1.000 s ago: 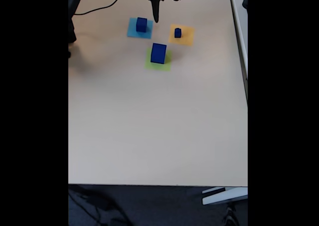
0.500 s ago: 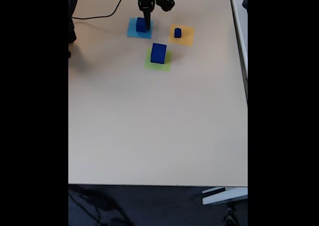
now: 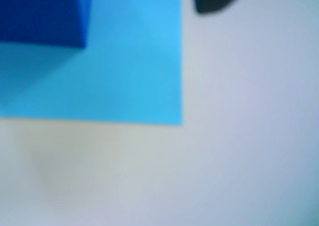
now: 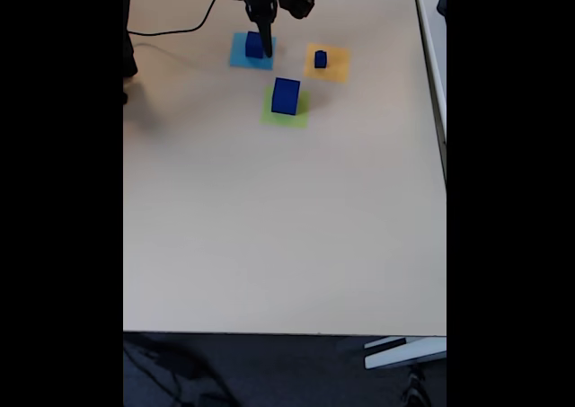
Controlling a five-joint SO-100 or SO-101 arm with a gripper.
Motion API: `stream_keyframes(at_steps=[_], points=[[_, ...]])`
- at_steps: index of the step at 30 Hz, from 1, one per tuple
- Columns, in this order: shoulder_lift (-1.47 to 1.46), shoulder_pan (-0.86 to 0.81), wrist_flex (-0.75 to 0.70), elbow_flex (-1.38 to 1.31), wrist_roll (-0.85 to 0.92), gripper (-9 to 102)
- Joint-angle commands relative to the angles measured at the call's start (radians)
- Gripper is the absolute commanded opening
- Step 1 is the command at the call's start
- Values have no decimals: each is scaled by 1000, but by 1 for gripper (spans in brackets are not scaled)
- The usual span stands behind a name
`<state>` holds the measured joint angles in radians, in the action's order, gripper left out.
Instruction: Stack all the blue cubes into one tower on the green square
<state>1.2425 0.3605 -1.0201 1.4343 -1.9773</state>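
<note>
A: Fixed view, far end of the beige table (image 4: 269, 227). Three flat paper squares grouped there. Light-blue square (image 4: 241, 55) on the left, orange-yellow square (image 4: 332, 66) on the right, green square (image 4: 286, 116) nearer the camera, between the two and a bit below.

B: Cubes?

A: Three dark-blue ones. The large blue cube (image 4: 286, 96) sits on the green square, toward its far edge. The small blue cube (image 4: 321, 59) sits on the orange-yellow square. The medium blue cube (image 4: 253, 45) is on the light-blue square.

B: And the arm?

A: Black arm enters from the top edge, a black cable (image 4: 193, 22) trailing off to the left. The gripper (image 4: 266, 46) points down at the medium cube, its dark finger overlapping that cube's right side in the fixed view.

B: Closed on it?

A: No, it is still open. The fingers merge into one dark shape there, though they are apart; any contact is unclear.

B: Wrist view help?

A: Blurred and very close. The medium cube (image 3: 42, 14) fills the top-left corner, resting on the light-blue square (image 3: 129, 71), whose right corner lies against pale table (image 3: 239, 136). One dark fingertip (image 3: 214, 0) pokes in at the top edge, right of the paper, apart from the cube.
</note>
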Motion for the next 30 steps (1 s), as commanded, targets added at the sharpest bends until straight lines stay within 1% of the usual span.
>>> stream_keyframes(at_steps=[1,8,16,20,24,26,30], points=[[101,3,12,21,-11,48],[158,5,101,166,-11,46],[178,6,107,201,-8,44],[189,8,146,250,-9,42],[201,6,170,290,-9,37],[207,5,186,308,-11,30],[212,0,195,319,-11,22]])
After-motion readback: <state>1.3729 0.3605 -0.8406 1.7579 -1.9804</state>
